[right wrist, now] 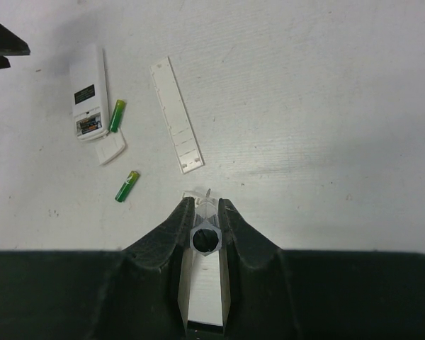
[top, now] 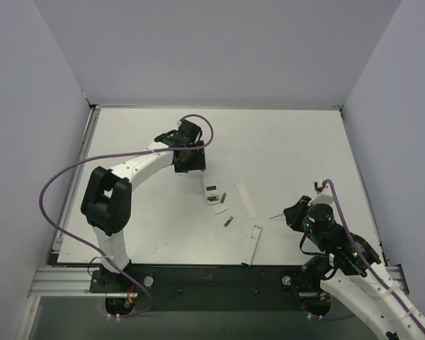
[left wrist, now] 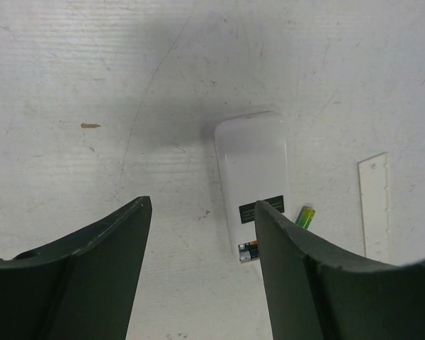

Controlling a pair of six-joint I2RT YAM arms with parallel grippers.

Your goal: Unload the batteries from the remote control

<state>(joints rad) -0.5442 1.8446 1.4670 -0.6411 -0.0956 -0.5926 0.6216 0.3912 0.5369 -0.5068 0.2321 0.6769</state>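
Left gripper (left wrist: 202, 204) wide open, holding nothing, just above the remote (left wrist: 253, 166).
The remote lies close to one of my fingers, with the dark battery (left wrist: 249, 249) in its open end. One green battery (left wrist: 306, 216) sits just beside its edge, and the second green battery (right wrist: 127, 187) lies apart. Bare table (left wrist: 92, 85) spreads on the other side. My right gripper (right wrist: 205, 209) pinches a clear stick (right wrist: 205, 239) near the table's right edge.

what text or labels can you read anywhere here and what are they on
Nothing reads clearly.
Black label on the remote: pale print, too small to read.
Dark battery at the remote's open end: markings blurred.
Green battery by the remote, other green battery: no readable print.
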